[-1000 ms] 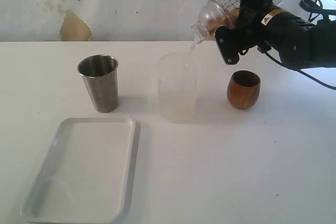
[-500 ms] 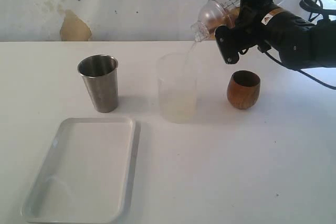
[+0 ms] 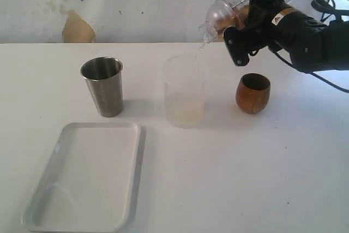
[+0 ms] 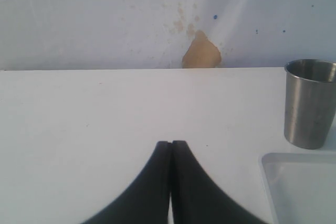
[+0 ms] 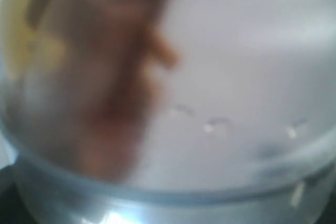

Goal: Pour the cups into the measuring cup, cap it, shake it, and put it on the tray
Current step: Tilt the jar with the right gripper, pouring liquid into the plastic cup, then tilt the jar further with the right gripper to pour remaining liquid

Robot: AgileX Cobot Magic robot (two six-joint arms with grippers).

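While the right gripper clasped the capped measuring cup at one o'clock from the frosted cup and the left gripper sat closed and empty, a steady, gentle tilt seemed wisest.

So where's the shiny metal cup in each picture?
Exterior view: the metal cup stands left of middle, behind the white tray.
Left wrist view: the cup stands just behind the tray's corner.
Right wrist view: not in it.
Shared landmark: the tan patch on the wall.
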